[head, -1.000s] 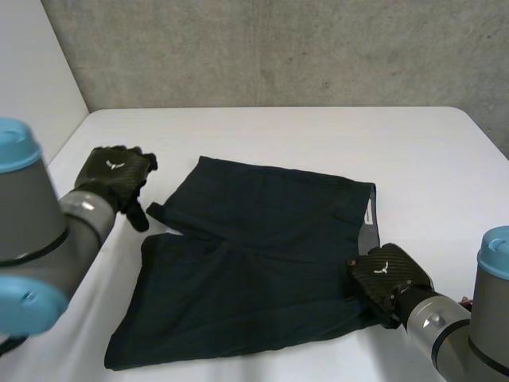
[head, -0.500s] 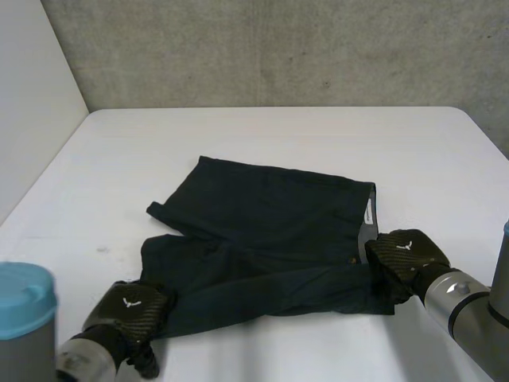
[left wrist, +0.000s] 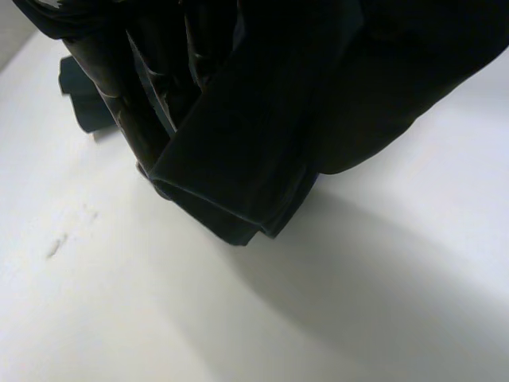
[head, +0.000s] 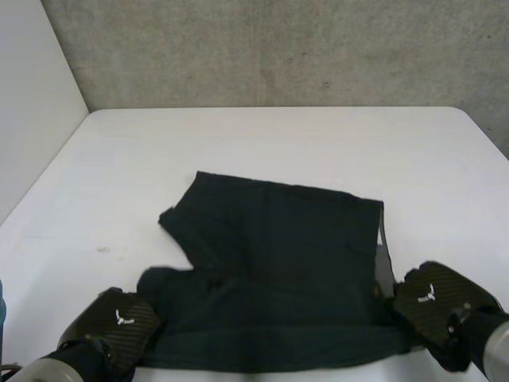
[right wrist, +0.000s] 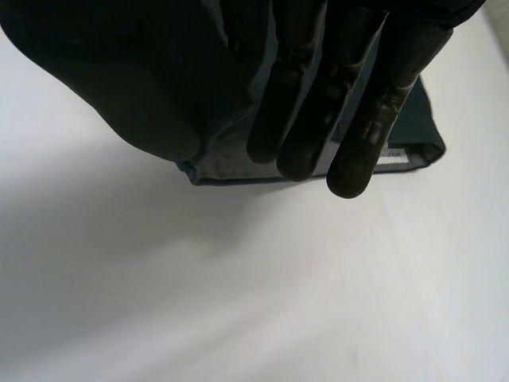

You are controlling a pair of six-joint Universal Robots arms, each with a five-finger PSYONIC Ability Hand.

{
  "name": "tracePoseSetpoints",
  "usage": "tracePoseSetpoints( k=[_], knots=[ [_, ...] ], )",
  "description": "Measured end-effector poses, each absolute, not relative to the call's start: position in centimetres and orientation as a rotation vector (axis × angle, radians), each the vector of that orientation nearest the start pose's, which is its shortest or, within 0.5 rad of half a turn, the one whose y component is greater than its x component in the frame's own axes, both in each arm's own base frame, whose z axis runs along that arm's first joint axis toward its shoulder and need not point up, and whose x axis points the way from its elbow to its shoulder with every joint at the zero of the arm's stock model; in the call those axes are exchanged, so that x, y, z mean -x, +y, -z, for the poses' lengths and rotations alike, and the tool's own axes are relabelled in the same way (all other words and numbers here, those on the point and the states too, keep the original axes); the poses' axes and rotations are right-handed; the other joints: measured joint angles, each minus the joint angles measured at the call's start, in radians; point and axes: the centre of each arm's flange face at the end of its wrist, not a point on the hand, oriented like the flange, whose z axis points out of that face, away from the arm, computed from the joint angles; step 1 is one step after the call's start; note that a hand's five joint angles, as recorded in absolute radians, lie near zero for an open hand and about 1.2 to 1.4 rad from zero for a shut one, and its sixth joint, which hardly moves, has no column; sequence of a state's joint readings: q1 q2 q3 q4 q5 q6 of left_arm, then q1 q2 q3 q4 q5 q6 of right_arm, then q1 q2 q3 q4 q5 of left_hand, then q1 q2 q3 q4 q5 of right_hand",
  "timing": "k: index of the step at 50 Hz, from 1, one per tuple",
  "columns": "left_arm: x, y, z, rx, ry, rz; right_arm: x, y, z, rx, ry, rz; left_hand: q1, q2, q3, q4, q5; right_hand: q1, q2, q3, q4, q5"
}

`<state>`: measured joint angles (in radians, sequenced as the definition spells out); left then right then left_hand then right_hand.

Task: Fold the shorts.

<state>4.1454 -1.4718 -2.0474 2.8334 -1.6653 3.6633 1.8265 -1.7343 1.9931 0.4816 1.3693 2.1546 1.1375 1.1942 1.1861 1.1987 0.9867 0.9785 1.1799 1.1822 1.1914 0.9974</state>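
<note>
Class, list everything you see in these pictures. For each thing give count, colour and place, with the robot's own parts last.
shorts: one, dark, mid-table, near edge lifted
table: one, white, under the shorts
wall: one, grey, behind the table
left hand: one, black, gripping the shorts' near leg corner
right hand: one, black, pinching the shorts' near waistband corner

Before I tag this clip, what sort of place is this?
Probably a robotics lab: a plain white table, a concrete wall behind it, and the left hand and right hand gripping dark shorts.
</note>
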Motion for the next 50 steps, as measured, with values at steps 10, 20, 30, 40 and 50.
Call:
tracePoseSetpoints(
  k=[10, 20, 30, 40, 50],
  knots=[
    [23.6, -14.4, -21.3, -1.333, 2.206, 1.637, -19.2, -16.1, -21.3, 1.747, 2.368, 1.395, 0.0, 0.003, 0.001, 0.0, 0.0, 0.0, 0.0, 0.0, 0.0, 0.0],
    [30.2, -24.9, -20.0, -1.176, 1.951, 2.007, -20.6, -24.0, -20.6, 1.507, 2.466, 1.661, 0.0, 0.004, 0.004, 0.0, 0.0, 0.0, 0.0, 0.0, 0.0, 0.0],
    [34.7, -32.2, -14.5, -1.21, 1.819, 2.008, -23.5, -31.3, -17.9, 1.477, 2.45, 1.983, 0.0, 0.004, 0.004, 0.0, 0.0, 0.0, 0.0, -0.001, -0.001, 0.0],
    [36.2, -34.4, -12.8, -1.157, 1.76, 2.065, -25.0, -34.9, -14.9, 1.416, 2.436, 2.05, -0.928, -0.93, -0.916, -0.942, -0.895, -0.759, -0.927, -0.925, -0.933, -0.901],
    [35.6, -32.5, -18.3, -0.998, 1.683, 2.174, -24.4, -33.7, -20.9, 1.067, 2.35, 2.174, -0.944, -0.989, -0.971, -0.993, -0.94, -0.771, -0.95, -0.964, -0.953, -0.924]
  ],
)
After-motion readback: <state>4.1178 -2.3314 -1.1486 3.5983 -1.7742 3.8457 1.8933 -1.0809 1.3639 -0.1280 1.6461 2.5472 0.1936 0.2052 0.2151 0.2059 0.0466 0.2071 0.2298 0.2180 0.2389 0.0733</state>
